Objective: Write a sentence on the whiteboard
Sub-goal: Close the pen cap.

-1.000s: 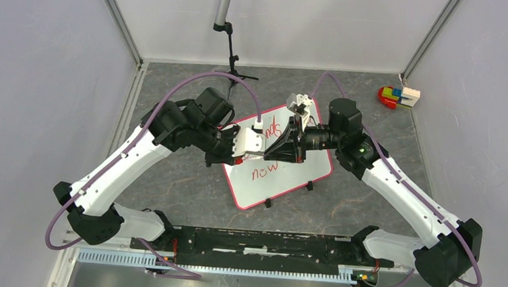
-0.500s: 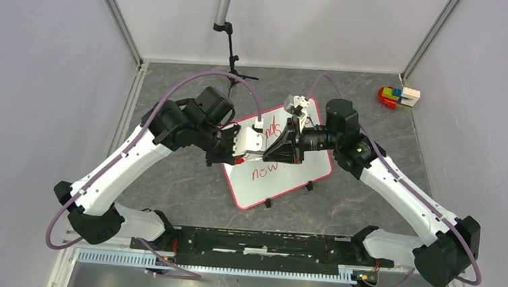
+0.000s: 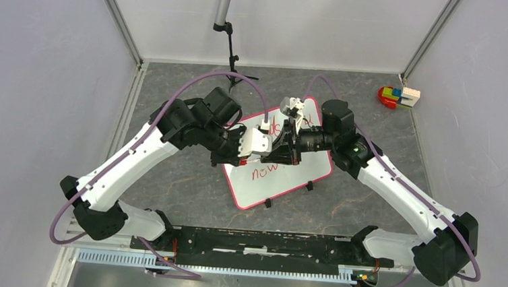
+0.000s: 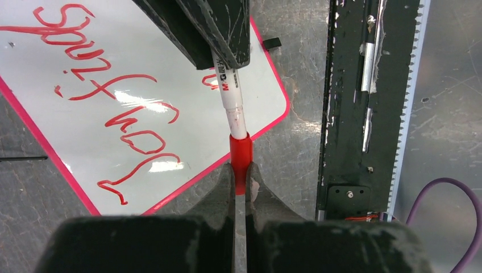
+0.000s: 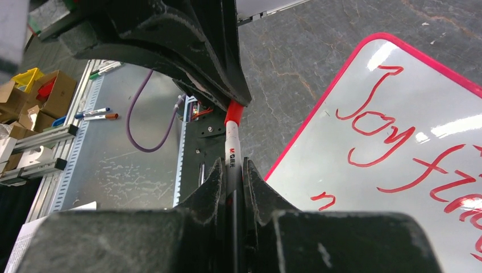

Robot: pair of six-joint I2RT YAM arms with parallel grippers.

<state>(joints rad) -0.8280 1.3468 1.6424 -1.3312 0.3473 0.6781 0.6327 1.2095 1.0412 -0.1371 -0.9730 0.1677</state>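
Both clenched: left fingers on red cap, right fingers on marker barrel, over whiteboard

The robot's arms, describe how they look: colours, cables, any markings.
Both the left arm and right arm have white link shells with black joint housings and a purple cable looping along each. The right arm shows a small green light. The left gripper and right gripper have black, scuffed wedge-shaped fingers.

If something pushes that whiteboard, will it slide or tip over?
Probably slides: the whiteboard appears to lie low on the table. Likely stiff and light, being a thin framed panel. Its glossy face looks slippery to pinch.
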